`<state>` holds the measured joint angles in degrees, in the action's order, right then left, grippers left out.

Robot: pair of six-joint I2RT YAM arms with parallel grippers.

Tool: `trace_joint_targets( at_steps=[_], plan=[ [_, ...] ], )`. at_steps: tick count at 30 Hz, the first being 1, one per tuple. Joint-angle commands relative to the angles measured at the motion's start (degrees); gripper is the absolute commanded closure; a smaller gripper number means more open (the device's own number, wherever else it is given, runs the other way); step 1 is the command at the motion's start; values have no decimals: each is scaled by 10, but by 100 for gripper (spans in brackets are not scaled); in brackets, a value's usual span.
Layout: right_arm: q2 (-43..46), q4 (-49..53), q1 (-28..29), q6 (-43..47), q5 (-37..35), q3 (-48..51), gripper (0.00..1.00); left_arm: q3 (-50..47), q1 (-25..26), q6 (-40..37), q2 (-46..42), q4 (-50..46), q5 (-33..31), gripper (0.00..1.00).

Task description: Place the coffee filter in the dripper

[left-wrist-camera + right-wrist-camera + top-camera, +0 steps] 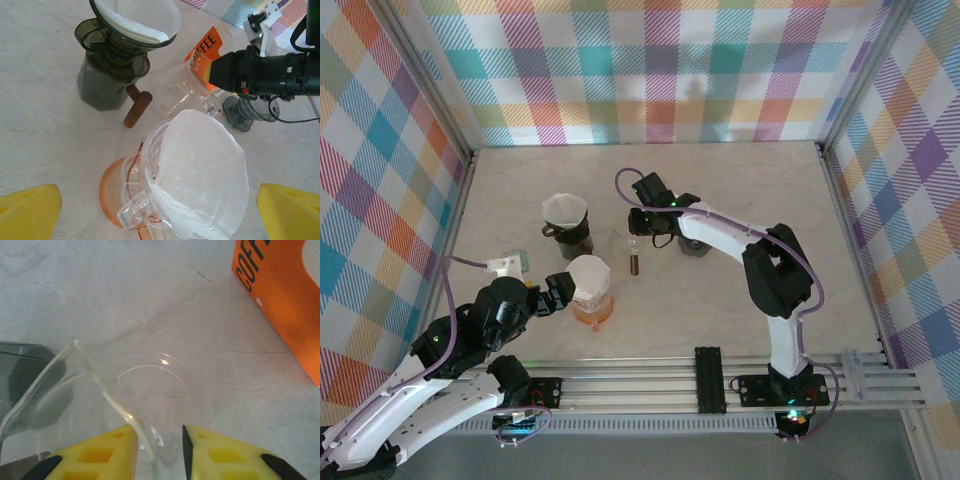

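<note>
A white coffee filter sits open in a clear plastic dripper on an orange base. My left gripper is open, one yellow finger on each side of that dripper; in the top view it stands just left of the filter. A clear glass dripper with a wooden handle stands further back. My right gripper is closing on its glass wall; in the top view this gripper is above the glass dripper.
A dark smoked dripper with its own white filter stands at the back left. An orange coffee filter box lies beyond the glass dripper. A small dark grey stand sits under the right arm. Plaid walls enclose the table.
</note>
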<state>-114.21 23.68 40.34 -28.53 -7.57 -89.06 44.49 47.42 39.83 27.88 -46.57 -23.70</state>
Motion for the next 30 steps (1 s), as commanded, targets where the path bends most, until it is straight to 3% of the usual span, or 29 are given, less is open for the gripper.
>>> trace_joint_targets(
  at_steps=[1,7,19,30],
  plan=[
    [6,34,-1,15,-10,-7,74,9,-7,3,-9,-12,-15,0],
    [63,39,1,33,-10,43,83,10,-6,2,-11,-16,-13,0],
    [262,123,23,90,-30,202,86,-1,-6,3,-20,-9,-12,0],
    [283,204,85,106,-79,238,86,-9,-7,6,-15,1,-4,0]
  ],
)
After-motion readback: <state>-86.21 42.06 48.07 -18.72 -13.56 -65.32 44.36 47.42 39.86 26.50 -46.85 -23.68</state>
